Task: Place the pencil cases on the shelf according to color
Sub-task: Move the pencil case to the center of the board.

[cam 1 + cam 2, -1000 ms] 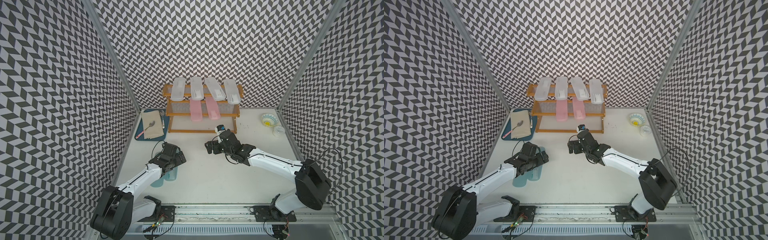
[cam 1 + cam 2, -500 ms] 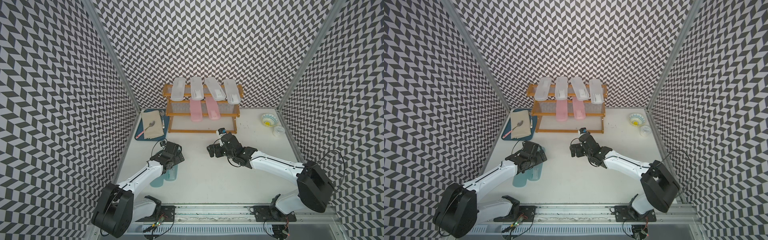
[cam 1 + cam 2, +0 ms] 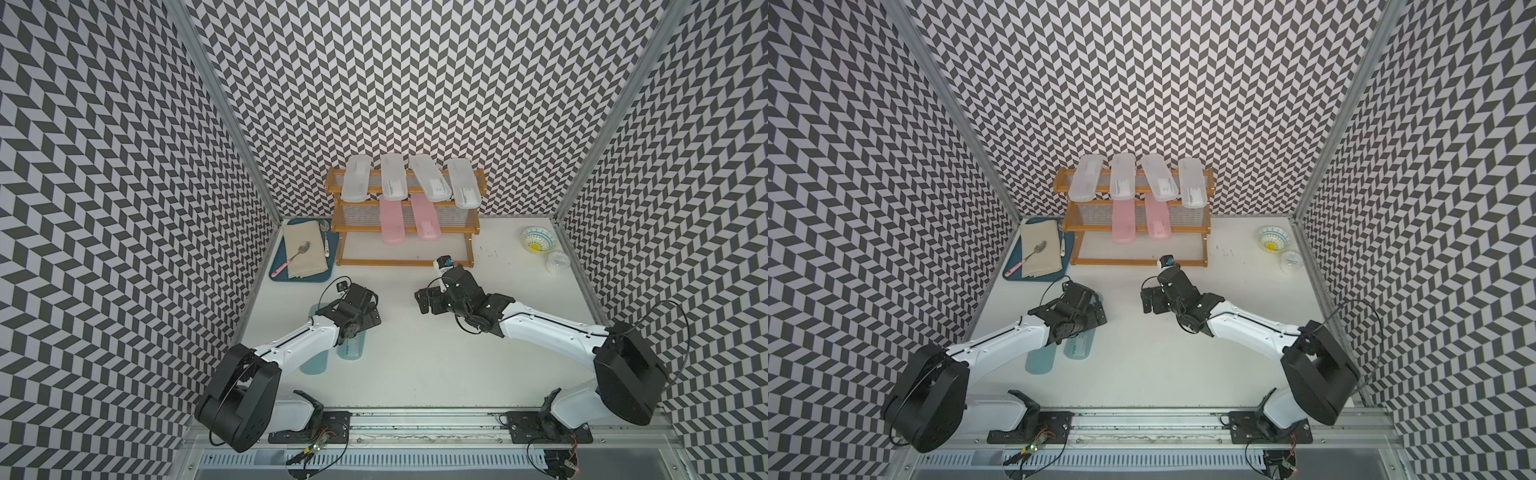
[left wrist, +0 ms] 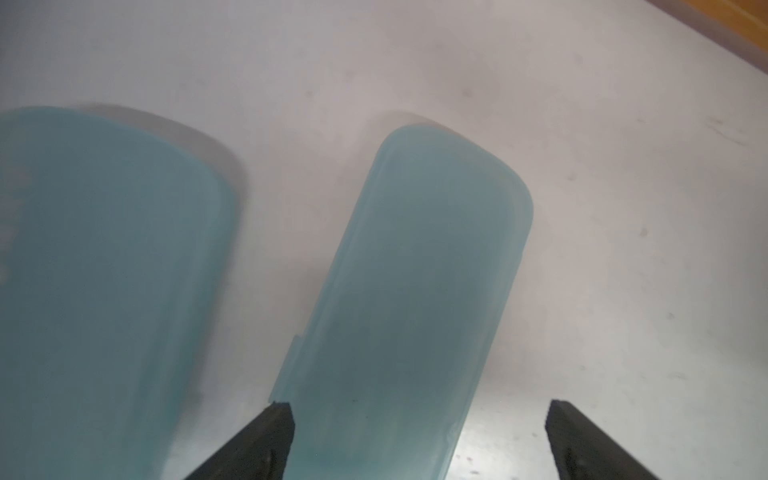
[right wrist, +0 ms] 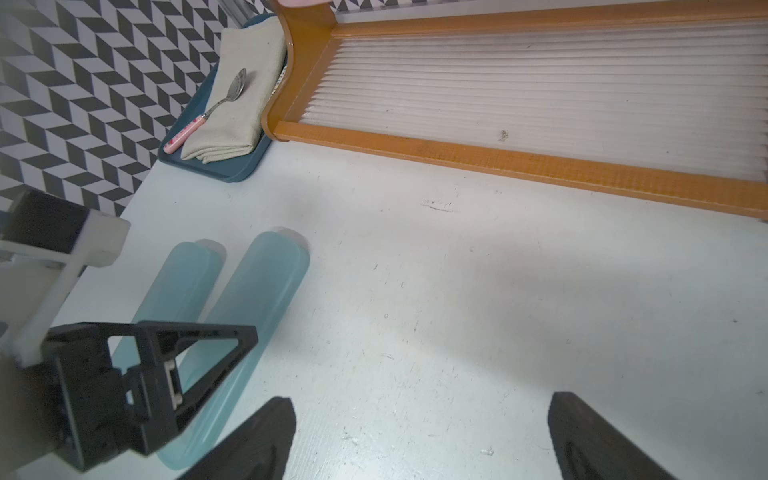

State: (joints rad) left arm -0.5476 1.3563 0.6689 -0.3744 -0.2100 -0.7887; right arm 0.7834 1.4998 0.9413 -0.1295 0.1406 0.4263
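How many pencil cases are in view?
8. Four white cases on the shelf's top tier, two pink cases on its middle tier, two teal cases on the table, partly under the left arm.

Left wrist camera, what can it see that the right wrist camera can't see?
Only the left wrist view shows both tips of the open left gripper either side of one teal pencil case. Only the right wrist view shows the blue tray holding a cloth and spoon, plus the open right gripper. Both show that case beside the other teal pencil case on the white table.
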